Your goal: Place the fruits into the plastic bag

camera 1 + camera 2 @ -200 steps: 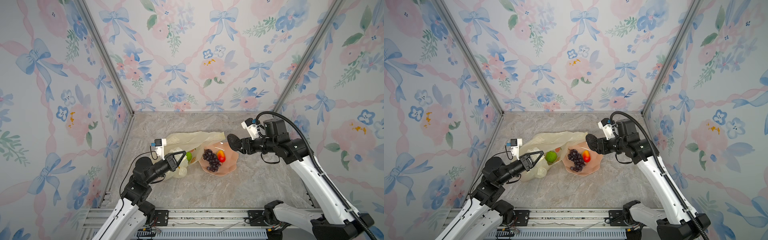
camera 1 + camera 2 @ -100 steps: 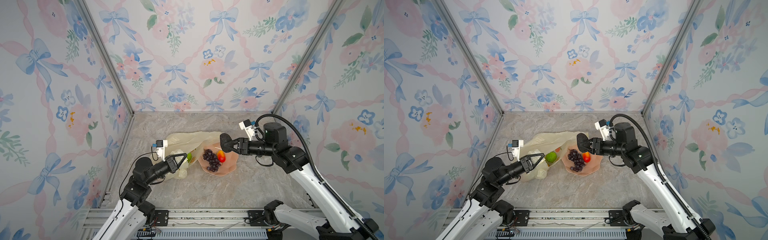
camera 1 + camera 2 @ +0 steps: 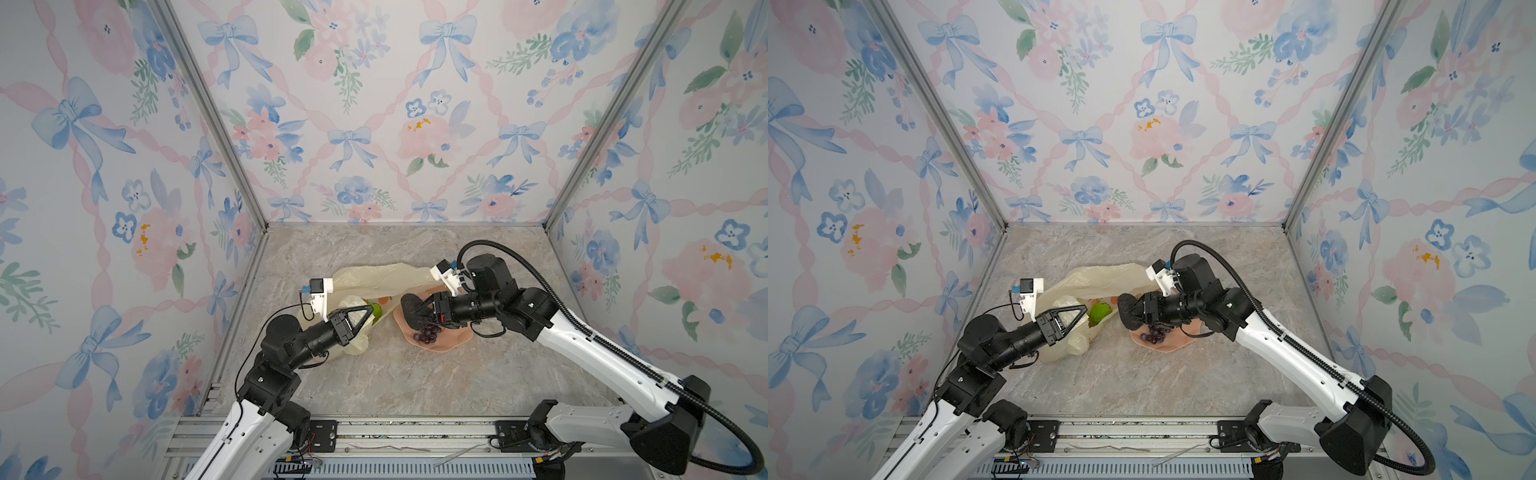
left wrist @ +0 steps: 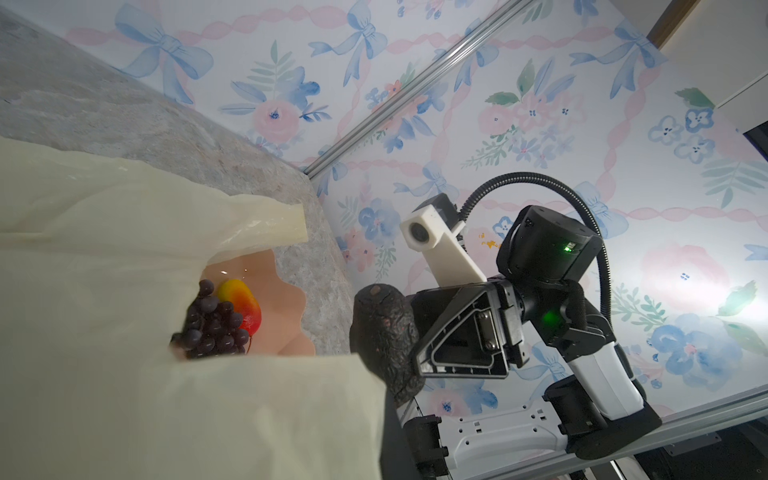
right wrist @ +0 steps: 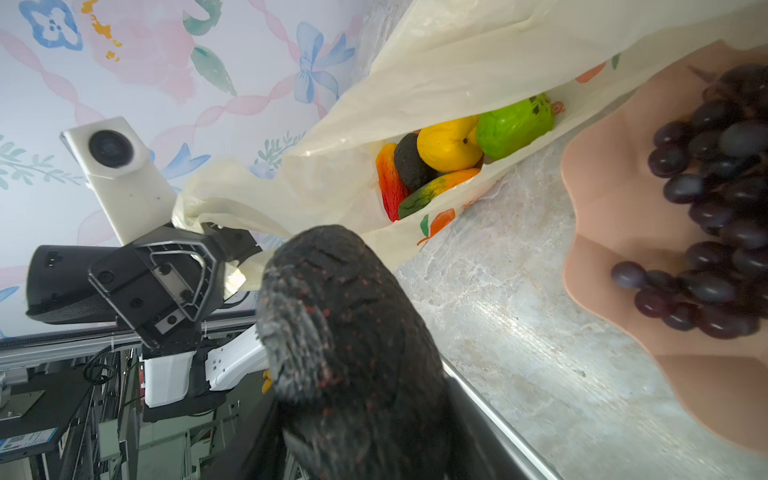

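Observation:
The plastic bag (image 3: 374, 276) (image 3: 1096, 278) lies on the marble floor. My left gripper (image 3: 369, 310) (image 3: 1084, 310) is shut on its edge and holds the mouth up. Inside the bag (image 5: 457, 62) lie a lemon (image 5: 449, 143), a lime (image 5: 515, 124), a dark fruit, a mango and a green-orange piece (image 5: 436, 187). My right gripper (image 3: 422, 311) (image 3: 1138, 311) is shut on a dark rough-skinned fruit (image 3: 410, 309) (image 5: 353, 332) just outside the mouth. Grapes (image 4: 212, 324) (image 3: 428, 332) and a mango (image 4: 243, 301) lie on the dish.
The wavy pink dish (image 3: 455, 338) (image 3: 1179, 345) (image 5: 623, 208) sits right of the bag, under my right wrist. Papered walls close in the back and both sides. A metal rail (image 3: 374, 428) runs along the front edge.
My right gripper has carried the dark fruit leftward and lower, from over the dish's far side to the bag's mouth. The left gripper has kept its hold on the bag.

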`<action>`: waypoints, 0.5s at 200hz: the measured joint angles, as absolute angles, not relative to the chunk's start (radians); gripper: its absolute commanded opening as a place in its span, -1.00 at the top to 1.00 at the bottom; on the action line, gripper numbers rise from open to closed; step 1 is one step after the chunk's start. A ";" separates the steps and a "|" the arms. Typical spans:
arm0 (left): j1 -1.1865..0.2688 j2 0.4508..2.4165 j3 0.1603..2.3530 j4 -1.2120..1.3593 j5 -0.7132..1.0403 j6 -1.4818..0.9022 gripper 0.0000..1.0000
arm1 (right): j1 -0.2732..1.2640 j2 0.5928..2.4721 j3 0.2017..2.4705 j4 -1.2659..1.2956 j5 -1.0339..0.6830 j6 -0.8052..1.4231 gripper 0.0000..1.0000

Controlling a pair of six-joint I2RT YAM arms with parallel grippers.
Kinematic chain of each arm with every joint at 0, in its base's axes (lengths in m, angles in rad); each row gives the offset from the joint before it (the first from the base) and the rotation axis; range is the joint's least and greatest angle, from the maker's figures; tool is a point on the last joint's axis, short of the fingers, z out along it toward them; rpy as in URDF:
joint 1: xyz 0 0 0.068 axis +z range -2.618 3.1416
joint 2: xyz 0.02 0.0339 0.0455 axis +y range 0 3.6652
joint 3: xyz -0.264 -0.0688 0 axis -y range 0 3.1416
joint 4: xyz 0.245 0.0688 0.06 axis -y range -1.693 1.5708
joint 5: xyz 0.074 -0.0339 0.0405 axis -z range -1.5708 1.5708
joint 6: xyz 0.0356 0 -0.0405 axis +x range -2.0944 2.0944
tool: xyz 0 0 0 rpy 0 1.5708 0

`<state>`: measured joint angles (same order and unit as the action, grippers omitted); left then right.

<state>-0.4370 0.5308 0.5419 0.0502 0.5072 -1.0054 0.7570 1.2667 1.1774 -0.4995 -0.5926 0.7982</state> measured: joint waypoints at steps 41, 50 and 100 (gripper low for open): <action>-0.437 0.529 0.546 0.050 0.508 -1.007 1.00 | 0.785 1.417 1.192 -0.477 -0.648 0.805 0.11; -0.437 0.526 0.546 0.049 0.511 -1.007 1.00 | 0.786 1.455 1.204 -0.470 -0.660 0.810 0.11; -0.437 0.510 0.546 0.049 0.525 -1.007 1.00 | 0.805 1.666 1.346 -0.429 -0.745 0.828 0.13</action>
